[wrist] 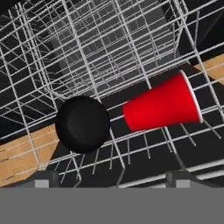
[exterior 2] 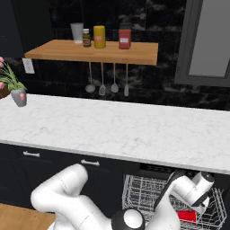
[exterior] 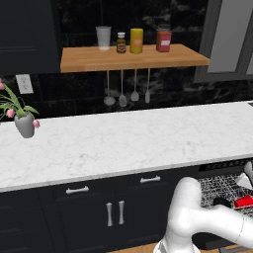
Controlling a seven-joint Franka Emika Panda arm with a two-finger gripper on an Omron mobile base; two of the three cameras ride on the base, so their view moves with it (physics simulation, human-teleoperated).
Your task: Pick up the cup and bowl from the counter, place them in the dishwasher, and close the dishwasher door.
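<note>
You see the gripper (wrist: pixel 111 177) hanging open over the dishwasher (exterior 2: pixel 148 188) rack, gripping nothing, with the cup (wrist: pixel 162 104) on its side at two o'clock beside a black bowl (wrist: pixel 82 124); no writing is readable.

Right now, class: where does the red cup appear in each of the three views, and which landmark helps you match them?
Left base view: red cup at the far right edge, low, behind the white arm.
Right base view: lower right, below the claw.
Hand view: centre right, lying on its side.
Shared landmark: the wire dish rack beneath it.
</note>
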